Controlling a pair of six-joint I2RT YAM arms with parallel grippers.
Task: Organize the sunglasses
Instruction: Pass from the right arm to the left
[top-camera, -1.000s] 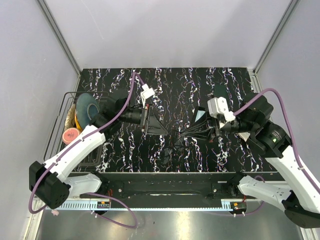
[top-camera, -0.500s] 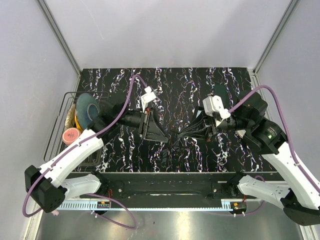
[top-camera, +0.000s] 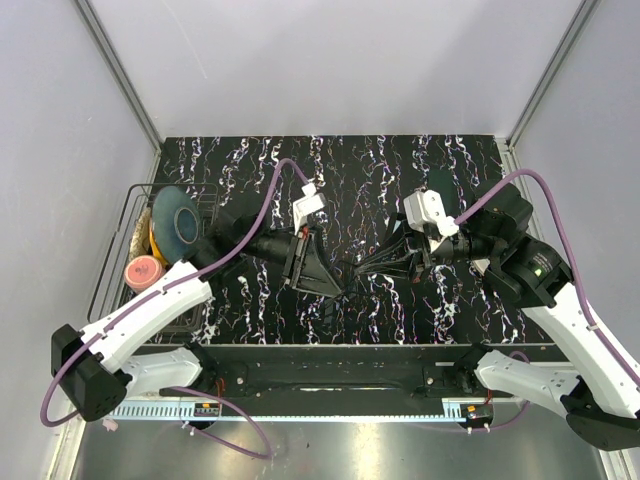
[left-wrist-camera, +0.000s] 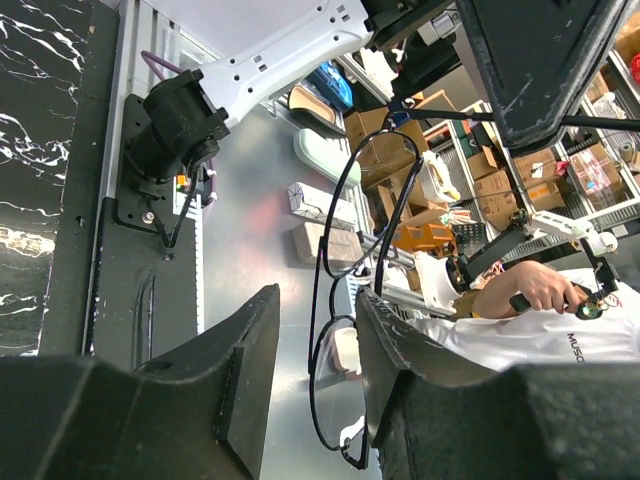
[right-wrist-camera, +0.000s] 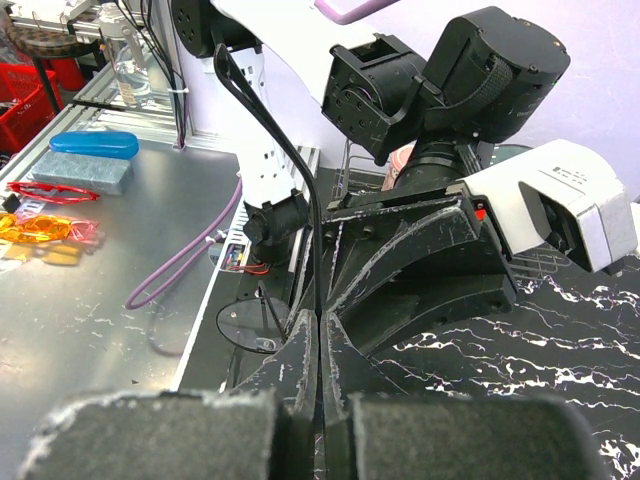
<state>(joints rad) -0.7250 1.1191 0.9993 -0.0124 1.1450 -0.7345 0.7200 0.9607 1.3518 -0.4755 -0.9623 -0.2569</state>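
Note:
A pair of thin black wire-framed sunglasses (left-wrist-camera: 311, 371) hangs in the air over the middle of the black marbled table (top-camera: 400, 160). My right gripper (right-wrist-camera: 320, 345) is shut on one temple arm (right-wrist-camera: 315, 260), which rises from between its fingers; a round lens (right-wrist-camera: 250, 325) shows just below left. My left gripper (left-wrist-camera: 318, 300) faces it from the left with its jaws apart. The lens rim sits between them, close against the right-hand finger, with a gap to the other finger. From above, the left gripper (top-camera: 325, 277) and the right gripper (top-camera: 362, 267) nearly meet tip to tip.
A wire dish rack (top-camera: 130, 215) stands at the table's left edge, holding a blue plate (top-camera: 175, 215) and a pink cup (top-camera: 143, 270). A dark rounded object (top-camera: 438, 182) lies at the back right. Both arms' purple cables arch over the table.
My left arm has swung right and forward until its jaws straddle the sunglasses, and the jaws have narrowed a little. The right gripper shifted slightly left, still holding the temple arm.

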